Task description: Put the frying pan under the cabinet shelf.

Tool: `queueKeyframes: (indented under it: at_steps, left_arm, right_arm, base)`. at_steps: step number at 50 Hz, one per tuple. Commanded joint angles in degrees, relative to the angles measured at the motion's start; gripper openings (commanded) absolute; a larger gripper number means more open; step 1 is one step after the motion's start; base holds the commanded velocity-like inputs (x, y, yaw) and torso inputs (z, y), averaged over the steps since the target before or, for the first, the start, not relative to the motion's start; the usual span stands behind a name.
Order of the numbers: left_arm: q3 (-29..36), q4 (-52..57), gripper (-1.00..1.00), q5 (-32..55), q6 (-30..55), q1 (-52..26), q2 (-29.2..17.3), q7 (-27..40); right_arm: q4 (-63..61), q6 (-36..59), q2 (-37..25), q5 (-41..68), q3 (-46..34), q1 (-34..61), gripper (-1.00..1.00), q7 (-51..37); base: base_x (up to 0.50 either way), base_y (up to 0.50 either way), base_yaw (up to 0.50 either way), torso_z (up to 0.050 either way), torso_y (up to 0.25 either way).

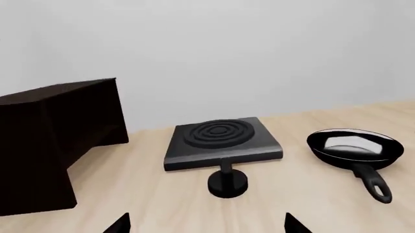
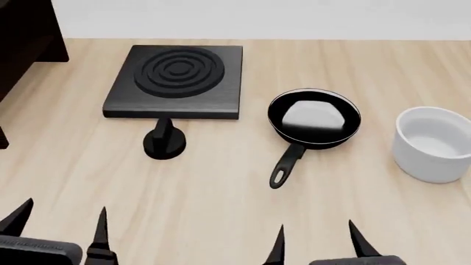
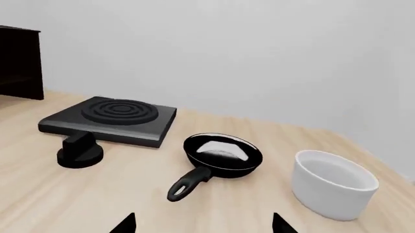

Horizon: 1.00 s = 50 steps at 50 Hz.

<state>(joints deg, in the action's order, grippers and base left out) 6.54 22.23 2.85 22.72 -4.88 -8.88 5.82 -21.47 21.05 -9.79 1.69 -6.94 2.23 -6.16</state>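
The frying pan sits flat on the wooden table, its long handle with a loop hole pointing toward me; it also shows in the left wrist view and the right wrist view. The dark cabinet stands at the far left, its flat top board plain in the left wrist view. My left gripper is open near the table's front edge, left of the pan. My right gripper is open too, just in front of the pan's handle. Nothing lies between either pair of fingertips.
A square black stove plate with concentric rings lies between cabinet and pan. A black knob stands just in front of it. A white bowl-like pot stands right of the pan. A pale wall rises behind the table.
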Motion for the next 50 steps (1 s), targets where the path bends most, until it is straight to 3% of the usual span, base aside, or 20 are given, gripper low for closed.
queueKeyframes:
  at_steps: [1,12,26,39,50]
  left_arm:
    - [0.26,8.22,1.0,0.72,10.94,-5.82,-1.76,-0.38]
    - [-1.76,14.31,1.0,2.62,22.3,-13.47,-3.1,-0.74]
    - [-1.71,17.64,1.0,2.83,27.18,-16.32,-4.0,-0.07]
    - [0.53,20.64,1.0,2.21,30.64,-17.52,-4.2,1.12]
    - [1.17,24.88,1.0,2.04,37.94,-22.94,-5.16,1.57]
  right_arm:
    - [-8.51,11.54,-2.27,-0.86,-0.04,4.39,1.0,-0.31]
    - [-11.53,22.28,-4.31,-2.43,-1.24,12.87,1.0,0.22]
    - [-12.14,35.29,-6.65,-3.71,0.38,26.99,1.0,0.86]
    - [-3.2,37.72,-8.37,-4.27,-0.79,38.21,1.0,1.88]
    - [0.53,39.67,-9.19,-4.2,-1.19,45.72,1.0,2.86]
  base:
    - [0.0,0.0,0.0,0.0,0.0]
    - [0.0,0.0,0.0,0.0,0.0]
    - [0.0,0.0,0.0,0.0,0.0]
    - [0.0,0.0,0.0,0.0,0.0]
    - [0.0,0.0,0.0,0.0,0.0]
